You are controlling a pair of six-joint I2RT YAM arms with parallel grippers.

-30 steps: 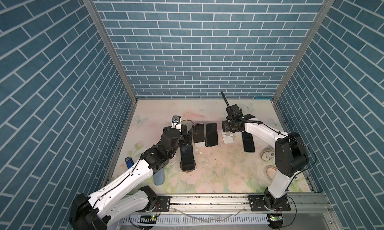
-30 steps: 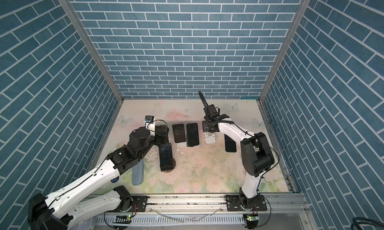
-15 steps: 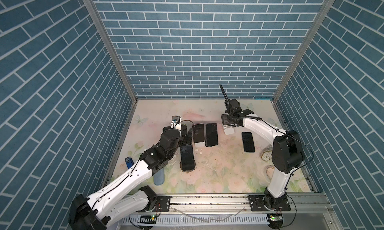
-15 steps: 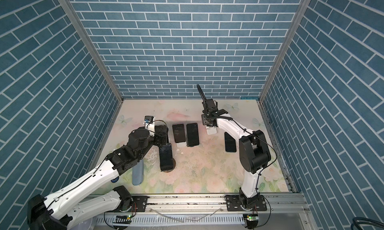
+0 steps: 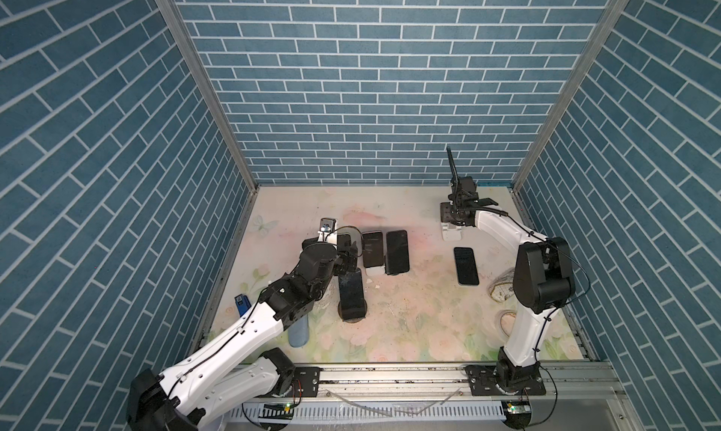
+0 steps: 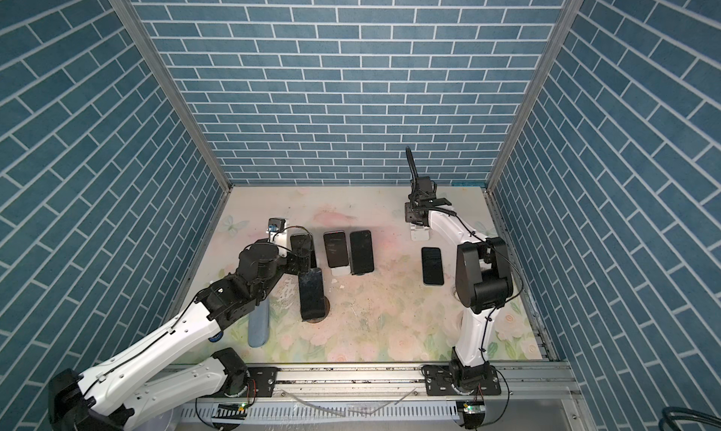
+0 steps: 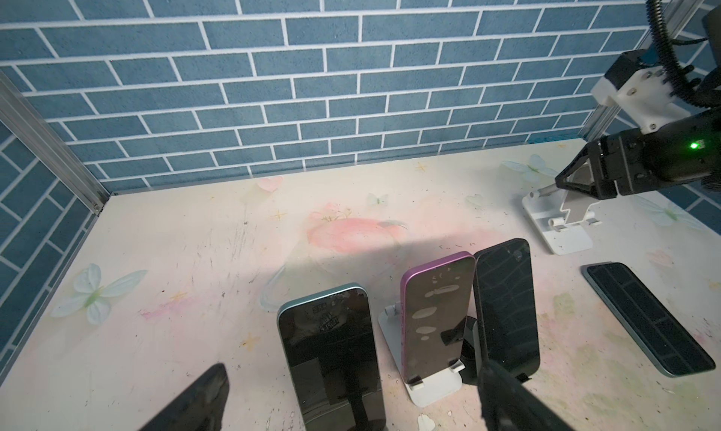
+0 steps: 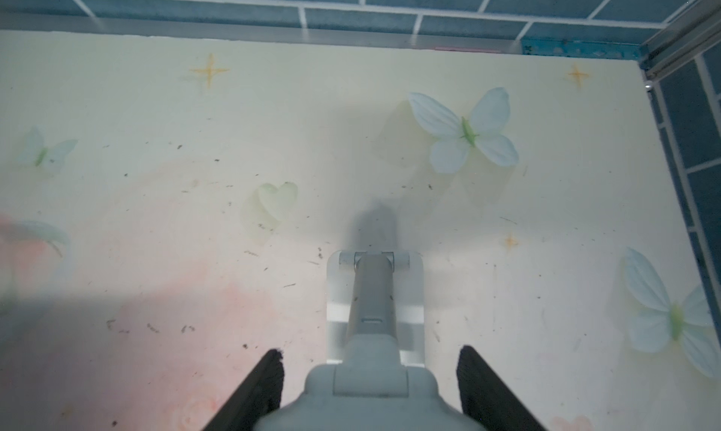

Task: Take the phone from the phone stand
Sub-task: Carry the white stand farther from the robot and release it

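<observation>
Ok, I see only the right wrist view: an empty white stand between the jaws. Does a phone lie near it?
Observer: Yes, a dark phone lies flat on the table, just nearer the robot bases than the empty white stand.
Operator: Do other phones rest on stands?
Observer: Yes, a pink-edged phone leans in a white holder.
Operator: And the left gripper?
Observer: The left gripper is open, facing a teal-edged phone.
</observation>
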